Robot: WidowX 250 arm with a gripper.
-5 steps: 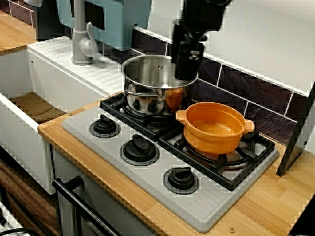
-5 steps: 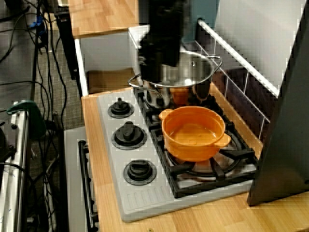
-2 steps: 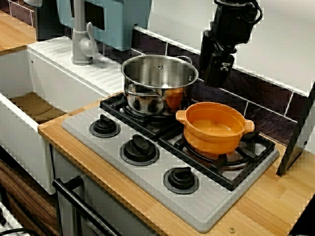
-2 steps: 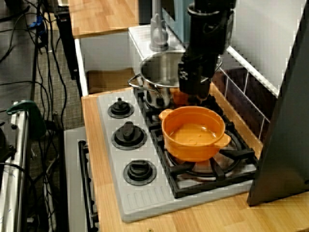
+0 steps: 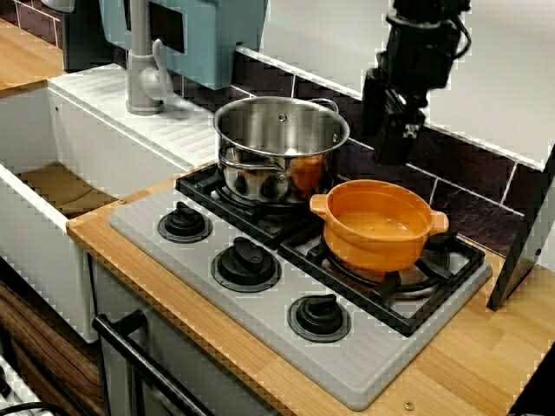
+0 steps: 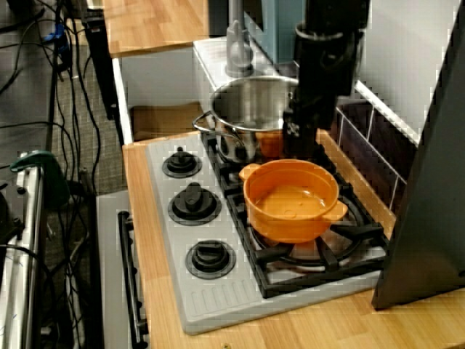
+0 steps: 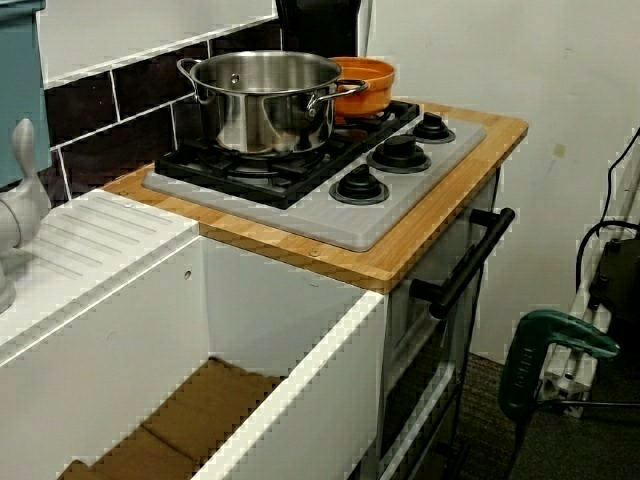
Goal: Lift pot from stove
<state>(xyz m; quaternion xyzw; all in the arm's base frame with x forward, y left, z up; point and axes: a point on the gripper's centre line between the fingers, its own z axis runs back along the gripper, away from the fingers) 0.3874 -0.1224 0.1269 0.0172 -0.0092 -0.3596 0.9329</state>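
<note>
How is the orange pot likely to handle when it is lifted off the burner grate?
The orange pot looks like glossy ceramic and empty, so probably moderately heavy and rigid. Its wide, shallow shape should resist tipping, though a grip on one rim might tilt it. It sits on raised grates of the stove, so it may catch if dragged. The end effector hangs above it, not touching.
</note>
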